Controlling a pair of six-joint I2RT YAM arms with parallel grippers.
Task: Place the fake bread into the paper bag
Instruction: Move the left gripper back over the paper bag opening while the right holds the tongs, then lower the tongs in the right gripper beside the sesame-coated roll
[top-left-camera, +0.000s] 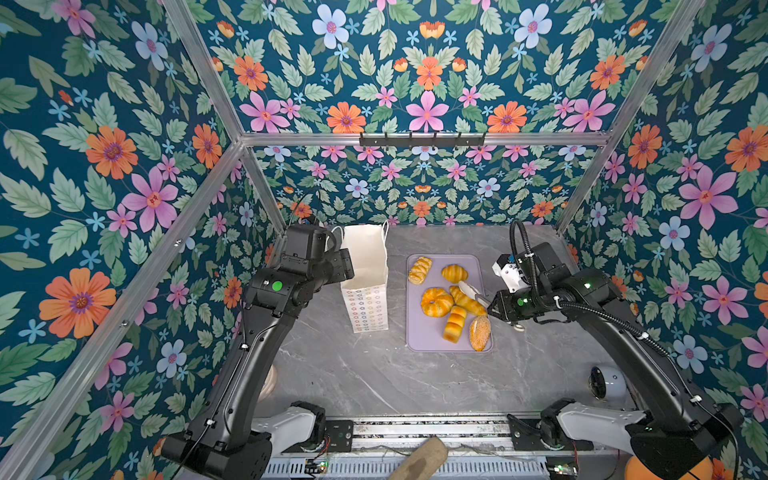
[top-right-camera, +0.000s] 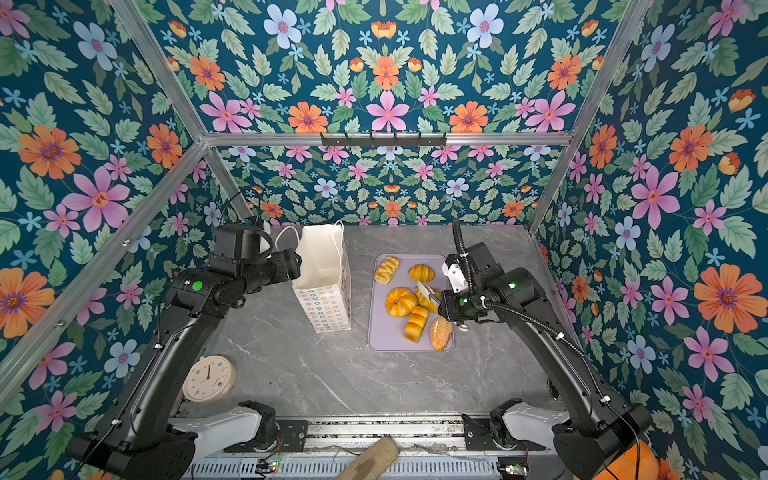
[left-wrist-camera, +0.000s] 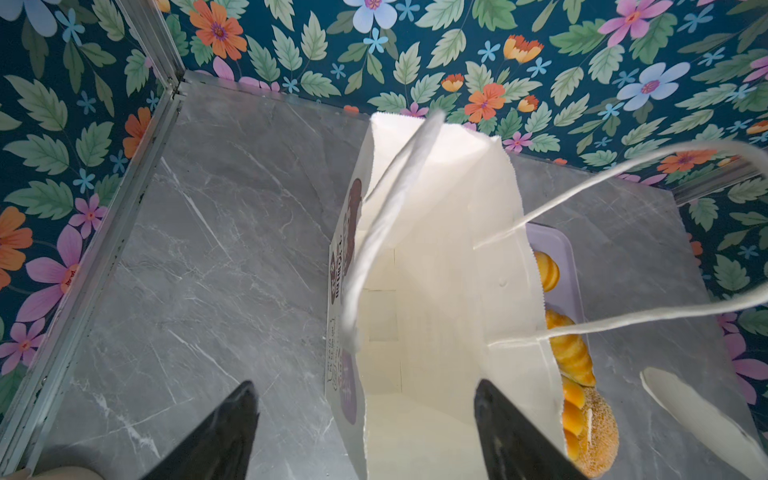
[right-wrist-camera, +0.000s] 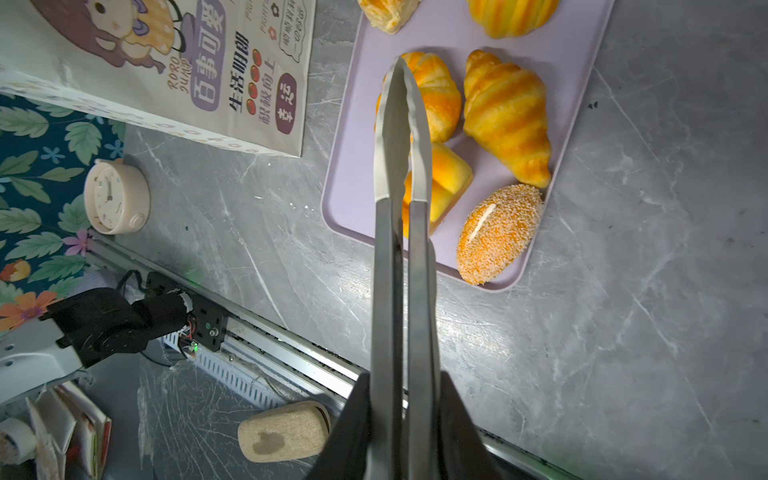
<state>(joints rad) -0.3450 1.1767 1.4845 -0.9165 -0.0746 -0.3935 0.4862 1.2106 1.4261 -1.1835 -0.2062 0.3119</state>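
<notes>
I see left gripper (left-wrist-camera: 365, 383) spread at bag (left-wrist-camera: 449, 249) mouth; right gripper (right-wrist-camera: 403, 378) pinching tongs (right-wrist-camera: 390, 145), tips pressed together over bread (right-wrist-camera: 505, 116) on tray (right-wrist-camera: 353, 187).

Overhead stereo pair, close wrist cameras

In both top views the black left arm (top-left-camera: 249, 353) stood up from the lower left of the frame, bent at the elbow, with its forearm angled toward the centre and its wrist held roughly level. The left claw (left-wrist-camera: 363, 384) was open, its two dark fingers (left-wrist-camera: 232, 428) spread wide apart. The black right arm (top-left-camera: 615, 328) extended from the lower right, folded at the elbow and pointing leftward. The right claw (right-wrist-camera: 405, 390) was clamped tight on the handles of long grey metal tongs with white tips (right-wrist-camera: 399, 137). The tongs pointed straight out ahead with their tips together.
</notes>
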